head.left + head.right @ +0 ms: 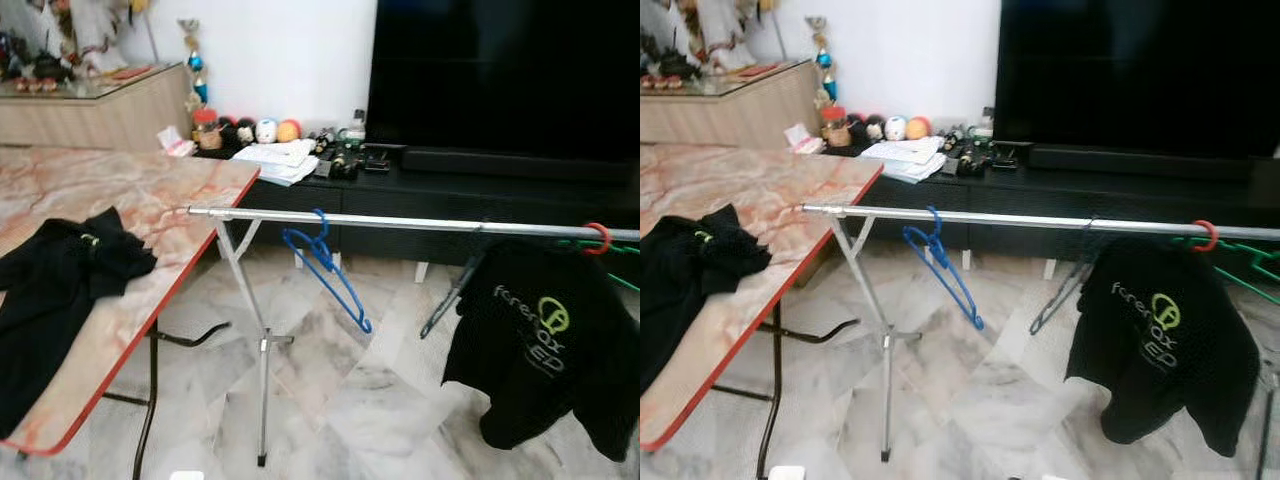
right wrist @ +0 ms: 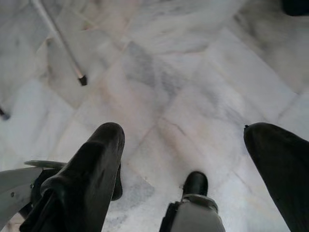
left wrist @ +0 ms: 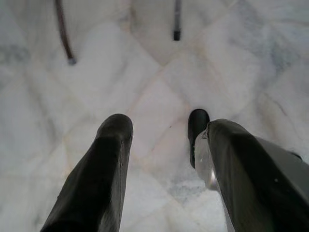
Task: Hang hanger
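Hanging idle over pale marble floor [image 3: 159, 87], both arms are seen from their wrist cams. Left gripper [image 3: 164, 130]: fingers spread w/ a clear gap, nothing held. Right gripper [image 2: 186, 135]: fingers set wide apart, nothing held.

Nearest in the head views, on robot's left, a marble-pattern table [image 1: 150, 200] w/ red edge is noted; a black garment [image 1: 60, 290] is laid crumpled on its near part.

Just past the table corner a silver rail [image 1: 400, 222] is run across the scene, carried on a thin metal stand [image 1: 262, 350] w/ splayed legs.

Blue hanger [image 1: 325, 265] is hooked on the rail near its left end, tilted, lower end pointing down and to the right.

Further right on the rail: a dark hanger [image 1: 450, 295] hung at a slant, then a black T-shirt [image 1: 545, 345] w/ green-white logo, hung from a red hook [image 1: 597, 238]. Green hanger [image 1: 1245, 262] partly seen at far right.

Behind: low black TV cabinet [image 1: 480, 195] w/ large dark screen [image 1: 500, 75]; papers [image 1: 275, 160], small balls and clutter on its left part. Far left, a wooden sideboard [image 1: 100, 110] against white wall.
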Robot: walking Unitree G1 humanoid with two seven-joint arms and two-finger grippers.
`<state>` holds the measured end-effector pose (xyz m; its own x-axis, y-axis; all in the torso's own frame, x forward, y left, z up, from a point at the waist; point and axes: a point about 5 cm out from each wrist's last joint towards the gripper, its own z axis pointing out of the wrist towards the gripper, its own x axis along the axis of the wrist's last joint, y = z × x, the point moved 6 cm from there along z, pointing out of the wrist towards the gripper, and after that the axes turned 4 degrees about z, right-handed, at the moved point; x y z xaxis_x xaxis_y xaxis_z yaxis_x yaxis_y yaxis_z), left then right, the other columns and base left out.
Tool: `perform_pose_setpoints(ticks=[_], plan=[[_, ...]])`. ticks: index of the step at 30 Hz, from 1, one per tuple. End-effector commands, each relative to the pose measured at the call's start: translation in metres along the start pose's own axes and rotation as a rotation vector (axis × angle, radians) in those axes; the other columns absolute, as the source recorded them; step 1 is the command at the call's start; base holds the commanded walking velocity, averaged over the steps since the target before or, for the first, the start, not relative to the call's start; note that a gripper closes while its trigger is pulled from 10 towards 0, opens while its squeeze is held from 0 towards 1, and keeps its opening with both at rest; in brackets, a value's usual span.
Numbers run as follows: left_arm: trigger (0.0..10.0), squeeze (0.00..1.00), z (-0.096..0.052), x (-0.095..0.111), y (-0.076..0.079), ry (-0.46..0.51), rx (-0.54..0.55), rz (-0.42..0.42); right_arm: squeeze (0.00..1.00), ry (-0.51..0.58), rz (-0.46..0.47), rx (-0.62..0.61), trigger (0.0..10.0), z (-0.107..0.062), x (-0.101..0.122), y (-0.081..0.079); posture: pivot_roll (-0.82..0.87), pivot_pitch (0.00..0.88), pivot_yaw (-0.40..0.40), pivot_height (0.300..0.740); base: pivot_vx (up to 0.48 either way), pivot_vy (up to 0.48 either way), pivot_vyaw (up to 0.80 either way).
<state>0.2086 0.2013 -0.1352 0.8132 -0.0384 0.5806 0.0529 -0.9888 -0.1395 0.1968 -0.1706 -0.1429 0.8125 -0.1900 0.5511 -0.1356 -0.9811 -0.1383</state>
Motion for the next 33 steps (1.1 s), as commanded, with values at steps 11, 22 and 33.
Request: perform_pose_setpoints(ticks=[11,22,33], plan=[[10.0,0.0,0.0,0.001,0.004,-0.005,-0.007,0.045,0.0,-0.02,-0.008,-0.002,10.0,0.0,-0.002,0.0,0.06,0.0,0.021,0.74,0.0,-0.245,-0.8],[10.0,0.0,0.0,0.0,0.002,-0.006,-0.005,0.037,0.0,-0.024,-0.014,-0.001,10.0,0.0,-0.003,0.0,0.06,0.0,0.022,0.74,0.0,0.0,-0.8],[10.0,0.0,-0.003,-0.011,-0.027,-0.006,0.022,0.028,0.0,-0.028,-0.043,0.006,10.0,0.0,-0.003,-0.001,0.06,0.0,0.022,0.74,0.0,0.0,-0.79]])
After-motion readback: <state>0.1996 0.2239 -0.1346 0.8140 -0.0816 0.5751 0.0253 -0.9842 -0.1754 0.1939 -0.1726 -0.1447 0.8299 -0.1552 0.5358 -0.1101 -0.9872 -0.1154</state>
